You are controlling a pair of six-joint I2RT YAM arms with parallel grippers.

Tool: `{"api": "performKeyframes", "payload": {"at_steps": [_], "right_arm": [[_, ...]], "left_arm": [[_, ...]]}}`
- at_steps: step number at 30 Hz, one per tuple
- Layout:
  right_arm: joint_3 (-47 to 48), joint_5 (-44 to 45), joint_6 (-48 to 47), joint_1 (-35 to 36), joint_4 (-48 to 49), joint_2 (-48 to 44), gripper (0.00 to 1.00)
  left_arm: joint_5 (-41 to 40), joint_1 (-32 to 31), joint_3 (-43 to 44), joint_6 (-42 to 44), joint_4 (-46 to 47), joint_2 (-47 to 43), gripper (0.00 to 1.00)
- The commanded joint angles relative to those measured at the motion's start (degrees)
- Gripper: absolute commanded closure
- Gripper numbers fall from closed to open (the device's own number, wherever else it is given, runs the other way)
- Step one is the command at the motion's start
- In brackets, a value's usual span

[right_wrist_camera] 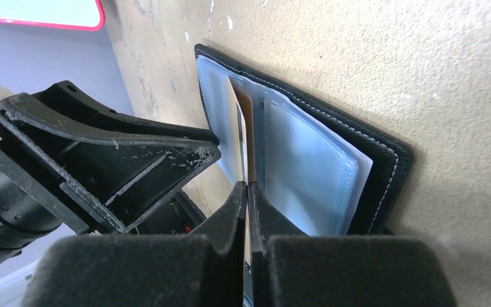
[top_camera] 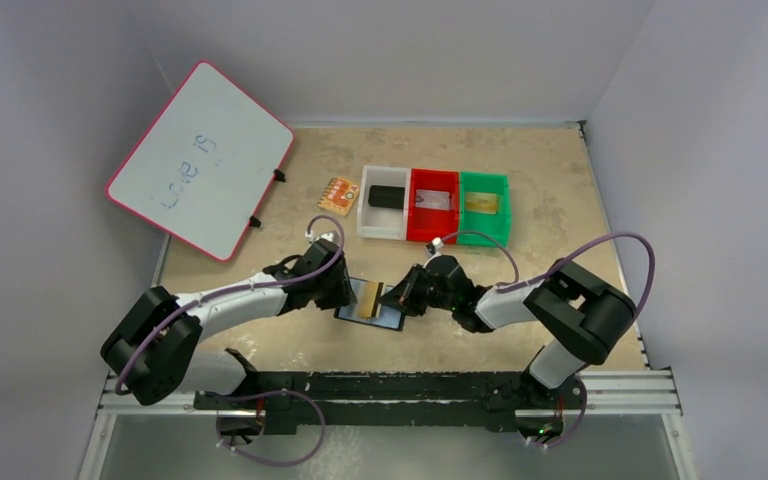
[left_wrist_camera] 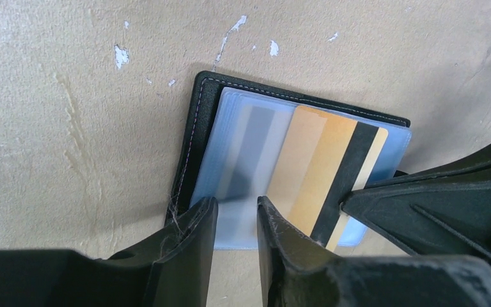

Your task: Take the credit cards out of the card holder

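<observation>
On the beige speckled table (top_camera: 560,200), the open black folding card holder (top_camera: 388,318) with pale blue sleeves lies between both grippers, with free tabletop on its far side. The left gripper (left_wrist_camera: 236,208), jaws slightly spread, is just over its left end. The right gripper (right_wrist_camera: 247,192) pinches the gold-tan plastic card (left_wrist_camera: 313,166), which is partly out of a sleeve.

The card holder (left_wrist_camera: 195,128) shows matt black, leather-like covers with pale stitching and glossy clear plastic sleeves. The gold card (left_wrist_camera: 319,166) is smooth, shiny plastic. The table (left_wrist_camera: 70,128) looks rough and chipped.
</observation>
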Motion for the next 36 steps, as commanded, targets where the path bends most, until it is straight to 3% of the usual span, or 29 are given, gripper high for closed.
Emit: {"api": "performKeyframes", "payload": {"at_steps": [1,4,12,24,36], "right_arm": [[0.23,2.54,-0.90,-0.40,-3.33,-1.64,1.00],[1.24,2.80,-1.45,-0.40,-5.62,-1.57,1.00],[1.76,2.56,-1.60,-0.40,-6.24,-0.73,1.00],[2.34,1.56,-1.80,-0.40,-4.51,0.57,1.00],[1.47,-0.62,-0.66,-1.00,4.44,2.83,0.88]], "left_arm": [[-2.08,-0.49,1.24,0.58,-3.16,-1.72,0.66],[-2.85,-0.55,2.50,0.49,-3.39,-4.11,0.58],[3.42,-0.69,4.83,1.63,1.79,-3.26,0.54],[3.40,-2.69,3.00,0.20,2.06,4.81,0.64],[3.46,-3.59,1.46,0.68,1.39,5.51,0.76]]}}
